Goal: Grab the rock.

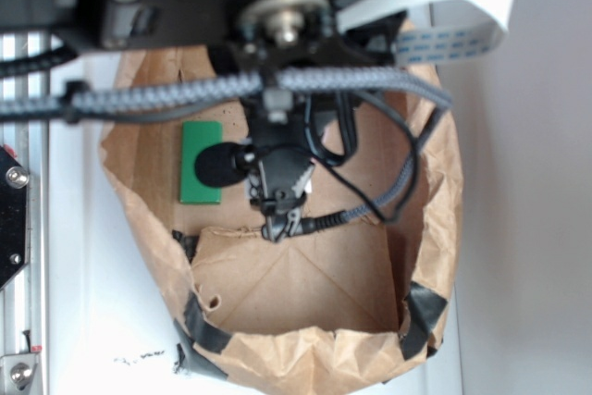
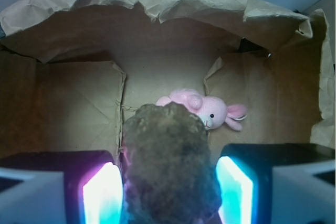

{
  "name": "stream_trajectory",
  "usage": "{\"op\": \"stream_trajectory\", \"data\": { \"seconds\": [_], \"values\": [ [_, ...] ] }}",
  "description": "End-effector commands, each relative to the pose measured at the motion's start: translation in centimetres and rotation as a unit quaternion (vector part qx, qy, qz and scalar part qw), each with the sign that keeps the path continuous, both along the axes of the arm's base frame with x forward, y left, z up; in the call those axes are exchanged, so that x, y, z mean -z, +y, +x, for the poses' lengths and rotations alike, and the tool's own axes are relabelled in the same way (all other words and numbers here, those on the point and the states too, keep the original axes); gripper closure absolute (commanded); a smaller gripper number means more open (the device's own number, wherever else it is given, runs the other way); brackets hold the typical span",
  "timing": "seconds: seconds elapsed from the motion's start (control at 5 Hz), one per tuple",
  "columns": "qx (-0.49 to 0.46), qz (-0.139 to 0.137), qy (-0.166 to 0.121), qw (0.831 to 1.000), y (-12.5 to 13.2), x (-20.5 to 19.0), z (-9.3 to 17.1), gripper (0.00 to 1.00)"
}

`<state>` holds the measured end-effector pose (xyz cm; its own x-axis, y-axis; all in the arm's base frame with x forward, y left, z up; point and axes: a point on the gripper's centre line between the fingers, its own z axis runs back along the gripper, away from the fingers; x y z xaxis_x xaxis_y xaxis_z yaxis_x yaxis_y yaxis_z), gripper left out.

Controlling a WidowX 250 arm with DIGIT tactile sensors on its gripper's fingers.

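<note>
My pincer [image 2: 168,192] grips the rock [image 2: 169,166] between its two lit fingers [image 2: 102,195], seemingly clear of the paper-lined box [image 2: 73,114] floor. Just beyond the rock lies a pink plush bunny [image 2: 207,109]; a green block [image 1: 200,162] sits beside my arm.

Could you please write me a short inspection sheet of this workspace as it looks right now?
Surface: brown paper bag with its rim rolled down and black tape at the corners.
Job's things: rock sits between the lit jaws; contact cannot be confirmed.
Clutter: pink plush bunny beyond the rock; flat green block on the bag floor.
Grippers: gripper straddles the rock.
Cables: braided cable and white ribbon cable above the bag.
Surroundings: metal rail, pale wall.
</note>
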<state>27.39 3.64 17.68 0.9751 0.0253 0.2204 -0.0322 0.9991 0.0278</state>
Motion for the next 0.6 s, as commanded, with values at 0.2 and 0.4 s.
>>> {"op": "stream_trajectory", "data": {
  "seconds": [0.2,0.4],
  "values": [
    [-0.001,0.002,-0.035,0.999,-0.70,-2.33,0.43,1.00],
    [-0.002,0.013,-0.045,0.999,-0.72,-2.16,0.47,1.00]
  ]
}}
